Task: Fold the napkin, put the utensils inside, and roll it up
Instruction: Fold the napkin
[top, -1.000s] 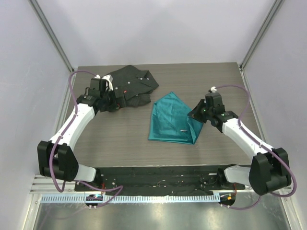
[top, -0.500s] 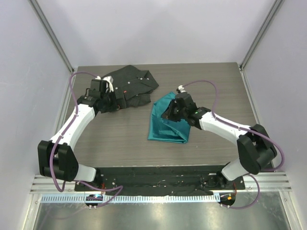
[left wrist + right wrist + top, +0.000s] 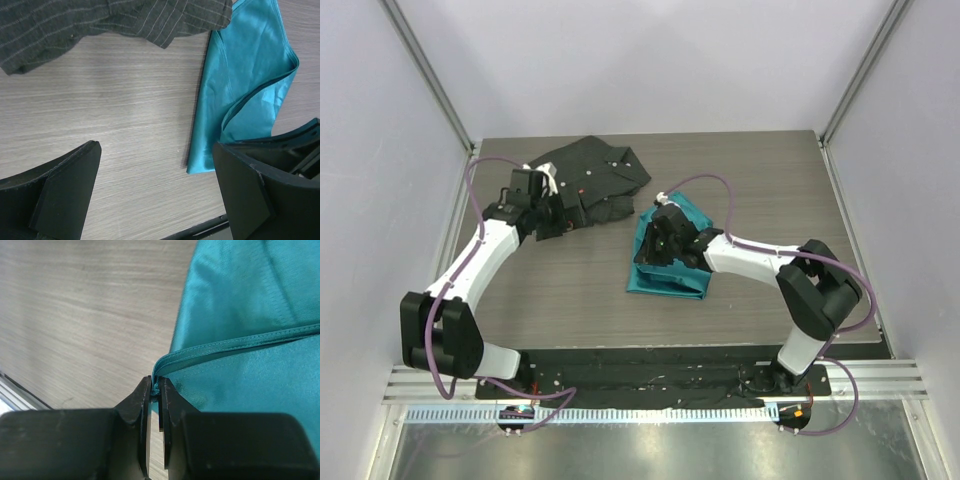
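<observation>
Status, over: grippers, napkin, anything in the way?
Right gripper shut on napkin hem. Left gripper open, over table. Dark shirt near napkin's far corner. Fork not in view.

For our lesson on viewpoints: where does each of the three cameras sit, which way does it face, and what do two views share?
Top external: above and behind, looking down on the table, left arm, right arm, napkin and dark shirt.
Left wrist: looking down past the open left gripper at table, dark shirt, napkin.
Right wrist: close over the napkin, right gripper pinching its hem.
Both wrist views share the napkin.
</observation>
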Robot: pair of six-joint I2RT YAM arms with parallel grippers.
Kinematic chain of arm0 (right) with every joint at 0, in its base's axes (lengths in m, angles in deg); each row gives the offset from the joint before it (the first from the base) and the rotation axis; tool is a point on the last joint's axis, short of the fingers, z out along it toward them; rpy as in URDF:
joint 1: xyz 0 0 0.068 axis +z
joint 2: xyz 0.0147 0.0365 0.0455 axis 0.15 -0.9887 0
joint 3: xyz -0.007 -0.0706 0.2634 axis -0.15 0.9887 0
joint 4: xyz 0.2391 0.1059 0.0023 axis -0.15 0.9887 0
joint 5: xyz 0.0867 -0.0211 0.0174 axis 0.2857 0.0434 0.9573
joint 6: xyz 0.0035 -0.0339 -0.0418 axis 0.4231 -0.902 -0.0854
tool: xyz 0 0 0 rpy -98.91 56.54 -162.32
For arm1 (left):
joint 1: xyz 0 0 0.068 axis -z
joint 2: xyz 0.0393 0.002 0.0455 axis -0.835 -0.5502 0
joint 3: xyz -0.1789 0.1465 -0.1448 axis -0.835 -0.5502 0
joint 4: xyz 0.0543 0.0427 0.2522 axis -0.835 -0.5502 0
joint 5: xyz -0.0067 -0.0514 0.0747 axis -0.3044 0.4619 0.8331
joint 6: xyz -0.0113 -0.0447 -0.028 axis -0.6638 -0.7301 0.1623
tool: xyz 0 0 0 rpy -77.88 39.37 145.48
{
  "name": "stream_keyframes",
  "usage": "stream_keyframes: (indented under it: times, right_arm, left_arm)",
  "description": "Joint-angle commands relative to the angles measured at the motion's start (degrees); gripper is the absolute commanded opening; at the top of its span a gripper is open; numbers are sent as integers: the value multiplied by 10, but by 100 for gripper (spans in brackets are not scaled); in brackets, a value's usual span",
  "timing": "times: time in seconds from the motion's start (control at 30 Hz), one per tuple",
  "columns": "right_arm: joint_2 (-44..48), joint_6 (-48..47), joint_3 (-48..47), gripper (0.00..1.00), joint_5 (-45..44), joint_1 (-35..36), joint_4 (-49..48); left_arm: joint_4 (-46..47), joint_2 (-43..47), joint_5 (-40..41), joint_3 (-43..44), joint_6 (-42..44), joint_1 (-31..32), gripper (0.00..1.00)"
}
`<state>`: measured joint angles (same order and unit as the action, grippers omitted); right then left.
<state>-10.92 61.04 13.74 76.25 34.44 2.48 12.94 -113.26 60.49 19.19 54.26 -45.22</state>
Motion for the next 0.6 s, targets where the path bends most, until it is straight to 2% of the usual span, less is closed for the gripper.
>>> stream_keyframes:
  times: [0.0, 0.2, 0.43, 0.53, 0.57]
  right_arm:
    - [4, -17, -24, 1, -32, 27, 0]
    - [13, -22, -11, 1, -73, 50, 19]
    - [-4, -32, -18, 2, -69, 65, 27]
    - [-11, -45, -25, 21, -53, 67, 18]
    - [-12, -53, -28, 33, -46, 67, 14]
  left_arm:
    - [30, 8, -21, -18, -27, 0, 100]
    - [40, 10, -25, -39, -43, 1, 100]
    - [45, 6, -27, -43, -46, 1, 100]
    - [59, 2, -32, -57, -56, 1, 100]
    - [63, -2, -35, -61, -60, 1, 100]
